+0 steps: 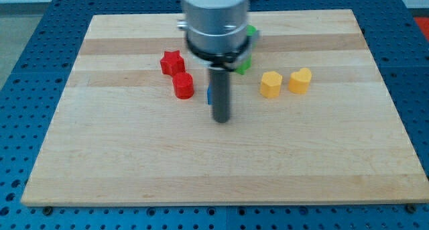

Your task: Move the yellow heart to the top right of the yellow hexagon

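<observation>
My tip (220,120) left of yellow hexagon (271,84), yellow heart (300,80)

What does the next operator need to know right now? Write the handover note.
My tip rests on the board, to the view's lower left of both yellow blocks, touching neither.
Yellow heart sits just to the view's right of the yellow hexagon, only slightly higher.
Done: heart is right of the hexagon.
Left: nudge the heart towards the view's top.

The scene is evenly and brightly lit; only soft shadows are seen, and the picture is slightly blurred.
</observation>
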Tool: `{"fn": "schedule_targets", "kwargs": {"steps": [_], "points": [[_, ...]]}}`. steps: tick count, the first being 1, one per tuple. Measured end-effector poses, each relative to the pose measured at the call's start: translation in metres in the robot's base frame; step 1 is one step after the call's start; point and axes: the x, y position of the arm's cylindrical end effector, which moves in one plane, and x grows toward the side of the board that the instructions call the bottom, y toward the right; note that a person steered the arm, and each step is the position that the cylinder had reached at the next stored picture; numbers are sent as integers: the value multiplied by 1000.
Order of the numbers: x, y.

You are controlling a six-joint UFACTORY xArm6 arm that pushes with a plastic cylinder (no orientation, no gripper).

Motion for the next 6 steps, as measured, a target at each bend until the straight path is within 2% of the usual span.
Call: {"fn": "schedule_targets", "kwargs": {"steps": [2,5,6], "points": [[-19,137],[-83,143],[-87,146]]}}
